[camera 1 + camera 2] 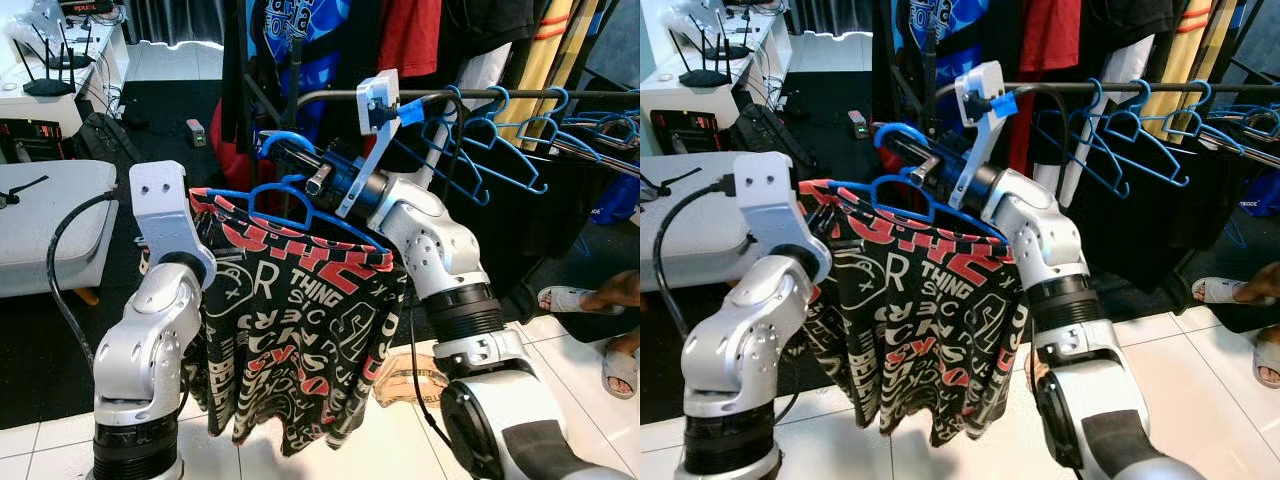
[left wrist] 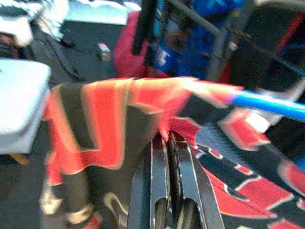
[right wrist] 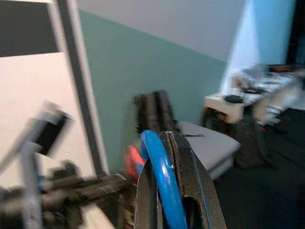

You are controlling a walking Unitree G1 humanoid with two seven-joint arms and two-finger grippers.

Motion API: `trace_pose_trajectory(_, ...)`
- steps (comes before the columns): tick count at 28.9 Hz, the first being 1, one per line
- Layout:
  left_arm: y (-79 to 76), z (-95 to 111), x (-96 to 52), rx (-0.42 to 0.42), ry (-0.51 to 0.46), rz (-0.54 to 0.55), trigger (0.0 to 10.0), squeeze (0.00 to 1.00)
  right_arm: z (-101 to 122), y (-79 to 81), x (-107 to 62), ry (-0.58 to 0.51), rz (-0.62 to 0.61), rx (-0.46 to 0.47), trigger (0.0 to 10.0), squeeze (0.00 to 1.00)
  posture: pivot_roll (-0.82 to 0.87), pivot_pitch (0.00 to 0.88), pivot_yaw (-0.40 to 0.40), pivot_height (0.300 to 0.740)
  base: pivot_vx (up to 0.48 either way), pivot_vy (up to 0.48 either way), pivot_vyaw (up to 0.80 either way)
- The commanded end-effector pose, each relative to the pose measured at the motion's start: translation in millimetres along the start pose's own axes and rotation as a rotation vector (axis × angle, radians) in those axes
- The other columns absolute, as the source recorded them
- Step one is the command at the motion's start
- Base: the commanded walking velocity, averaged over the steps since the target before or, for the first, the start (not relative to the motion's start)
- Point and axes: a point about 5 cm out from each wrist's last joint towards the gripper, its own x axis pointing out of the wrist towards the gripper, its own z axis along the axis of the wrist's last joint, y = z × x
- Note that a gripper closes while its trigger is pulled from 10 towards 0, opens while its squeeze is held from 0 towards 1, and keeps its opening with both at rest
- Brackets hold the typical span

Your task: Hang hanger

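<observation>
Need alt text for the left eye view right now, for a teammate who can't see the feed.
The right gripper holds a blue hanger by its hook, carrying a black shirt with red and white lettering, short of the clothes rail. The left gripper pinches the shirt's shoulder; empty blue hangers hang on the rail.

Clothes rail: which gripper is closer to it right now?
Right. The right gripper, fingers shut on the blue hanger's hook, is raised just short of the clothes rail. The left gripper pinches the shirt lower down, farther from it.
</observation>
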Motion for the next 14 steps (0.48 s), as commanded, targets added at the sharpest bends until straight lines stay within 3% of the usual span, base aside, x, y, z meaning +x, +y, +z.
trace_pose_trajectory(1, 7.8, 10, 0.4, 0.054, -0.051, 0.036, 0.0, 0.00, 11, -10.7, -6.4, -0.029, -0.049, -0.046, 10.0, 0.00, 0.05, 0.022, -0.098, 0.740, 0.000, 0.000, 0.00)
trace_pose_trajectory(3, 14.9, 24, 1.7, 0.115, -0.118, 0.058, 0.0, 0.00, 17, -28.0, -21.6, -0.015, -0.131, -0.074, 10.0, 0.00, 0.06, 0.021, -0.104, 0.740, 0.000, 0.000, 0.00)
trace_pose_trajectory(9, 8.8, 32, 1.3, 0.131, -0.170, 0.025, 0.0, 0.00, 19, -33.7, -30.3, -0.001, -0.165, -0.093, 10.0, 0.00, 0.05, 0.019, -0.104, 0.740, 0.000, 0.000, 0.00)
trace_pose_trajectory(11, -9.8, 39, -1.3, 0.092, -0.222, -0.105, 0.0, 0.00, 9, -34.0, -29.1, 0.049, -0.194, -0.105, 9.1, 0.00, 0.05, 0.017, -0.101, 0.740, 0.000, 0.000, 0.00)
trace_pose_trajectory(12, -9.8, 39, -1.3, 0.092, -0.222, -0.105, 0.0, 0.00, 9, -34.0, -29.1, 0.049, -0.194, -0.105, 9.1, 0.00, 0.05, 0.017, -0.101, 0.740, 0.000, 0.000, 0.00)
trace_pose_trajectory(14, -31.2, 48, -7.7, 0.069, -0.285, -0.277, 0.0, 0.00, -2, -31.9, -25.3, 0.089, -0.210, -0.101, 8.7, 0.00, 0.05, 0.015, -0.099, 0.740, 0.000, 0.000, 0.00)
